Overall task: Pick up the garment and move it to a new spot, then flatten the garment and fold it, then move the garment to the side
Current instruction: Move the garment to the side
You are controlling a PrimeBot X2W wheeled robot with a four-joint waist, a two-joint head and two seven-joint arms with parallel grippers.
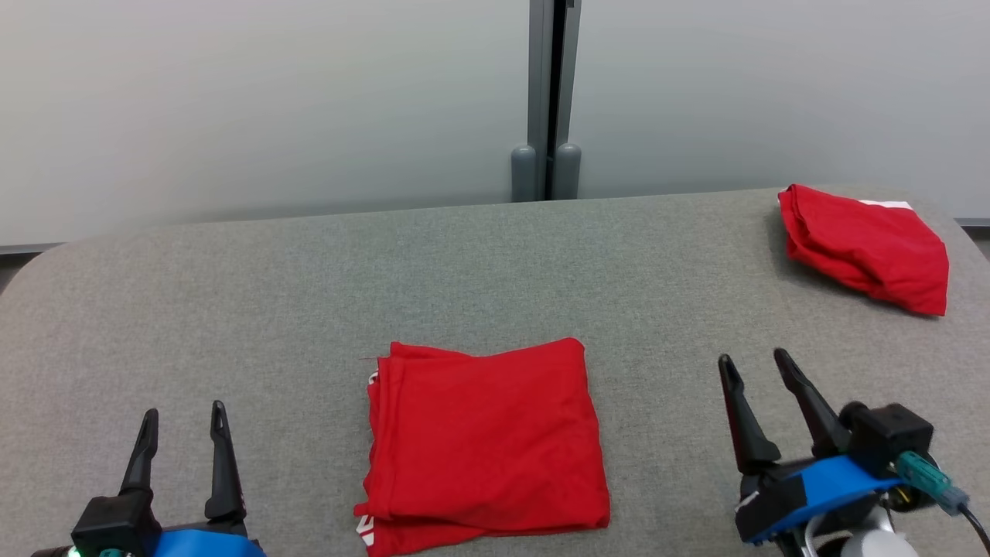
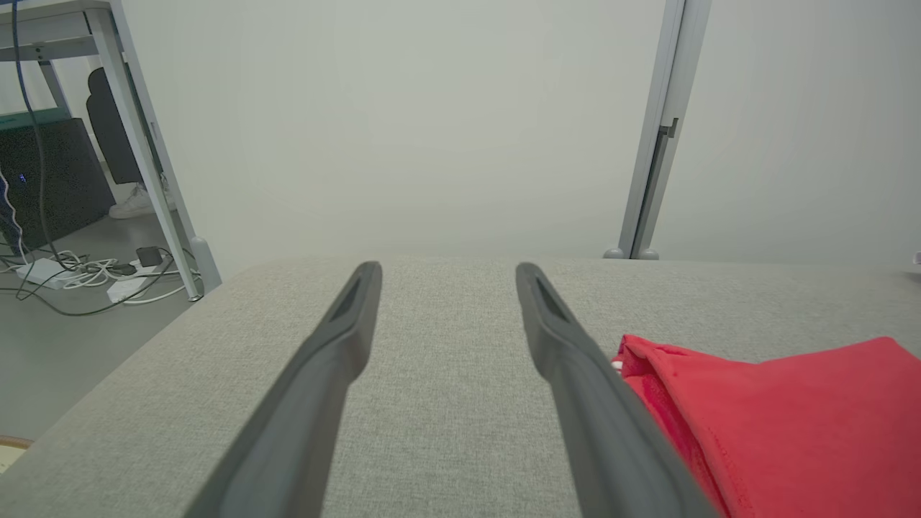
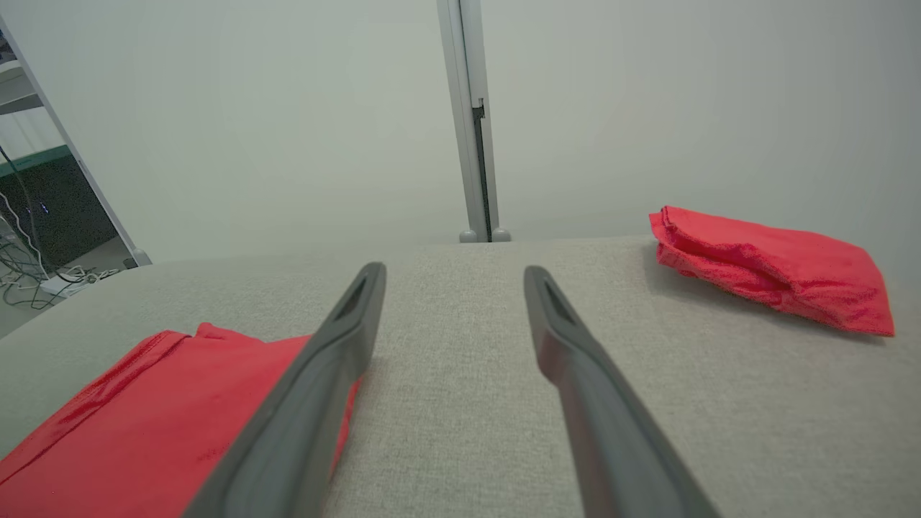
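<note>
A grey cloth-covered table (image 1: 232,294) runs up to a pale wall (image 1: 232,100) split by a grey post (image 1: 547,93). The red garment (image 1: 487,441) lies in the middle of the table at its near edge, folded into a rough square; its layered edges face the robot's left, with a little white showing there. A second red garment (image 1: 866,247) sits bunched at the far right corner, well apart from the first.

The left gripper (image 1: 185,410) rests to the left of the folded square and the right gripper (image 1: 752,357) to its right; both have their fingers spread apart and hold nothing, and neither touches the cloth.

The fold looks finished, so the move to the side seems to be what remains; that is where trouble could come. A pinch that catches only the top layer would lift it alone and the square would fall open; the loose stacked edges on the left invite exactly that. Dragging rather than lifting could rumple the bottom layer, since the table covering looks grippy. The near edge of the garment lies close to the table's front, so a pull toward the robot might tip it off. A one-sided lift would let the free half sag and unfold; setting it down onto the other garment would muddle the two.
</note>
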